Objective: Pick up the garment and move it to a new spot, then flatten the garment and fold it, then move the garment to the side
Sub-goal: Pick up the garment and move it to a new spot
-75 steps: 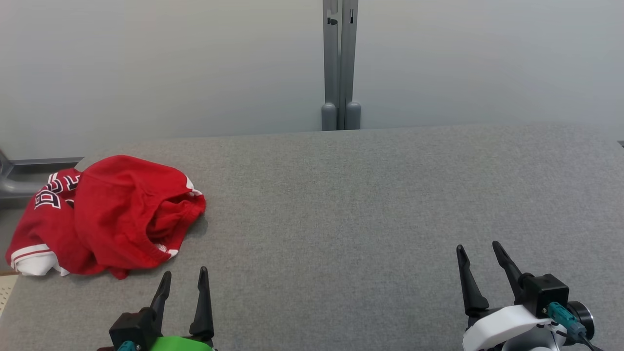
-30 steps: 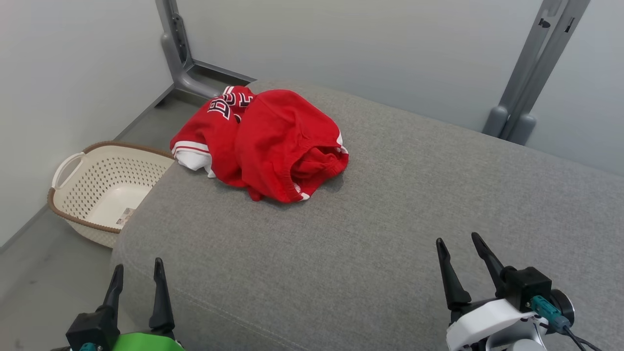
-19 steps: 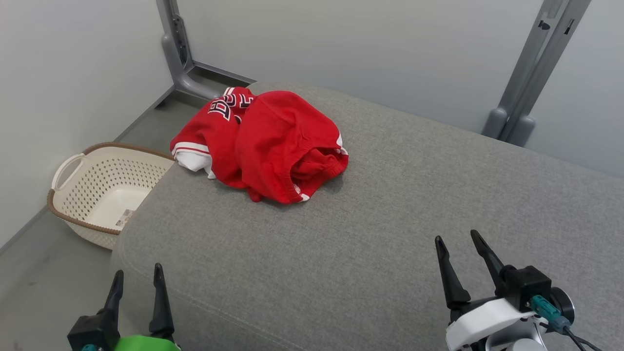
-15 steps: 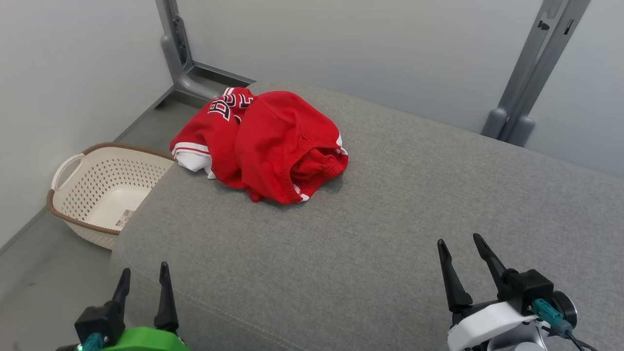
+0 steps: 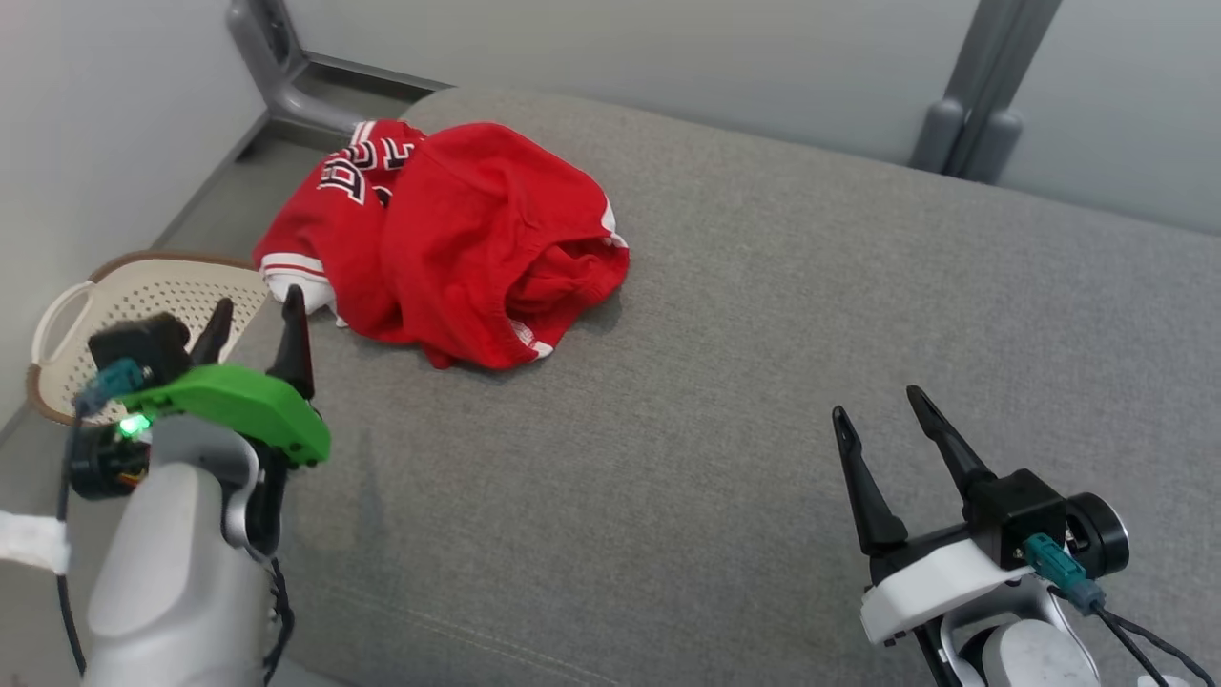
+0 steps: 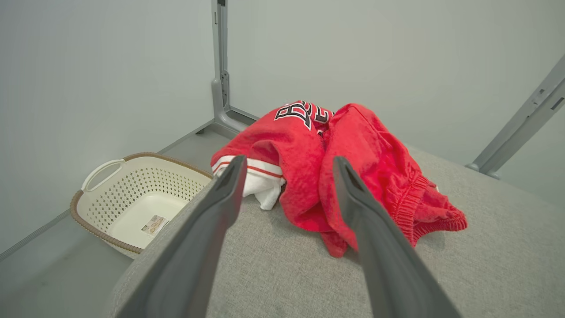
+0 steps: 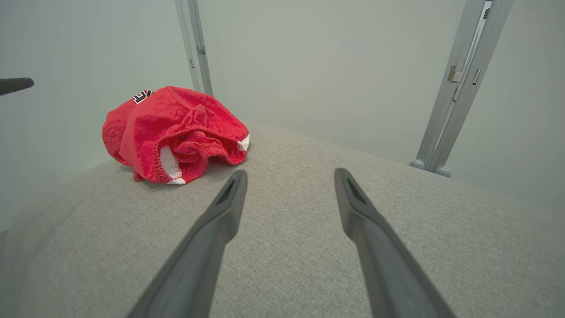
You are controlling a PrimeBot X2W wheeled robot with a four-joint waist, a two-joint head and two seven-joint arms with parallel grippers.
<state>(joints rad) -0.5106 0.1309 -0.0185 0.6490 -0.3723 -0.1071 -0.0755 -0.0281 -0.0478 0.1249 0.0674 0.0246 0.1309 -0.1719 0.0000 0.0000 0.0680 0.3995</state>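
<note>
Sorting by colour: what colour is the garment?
Garment: red, white trim, dark lettering; best in left wrist view.

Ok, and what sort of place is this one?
Likely a staged laundry-folding test area, not a home: a grey fabric-covered table backed by plain pale panels on metal posts, a crumpled red garment on it, a cream laundry basket on the floor beside.

Your garment (image 5: 458, 239) lies on the table's (image 5: 763, 334) far left corner; the basket (image 5: 143, 286) sits on the floor (image 5: 205, 205) just left of it.

One garment (image 5: 458, 239), one basket (image 5: 134, 291), one grey padded surface (image 5: 715, 382).
</note>
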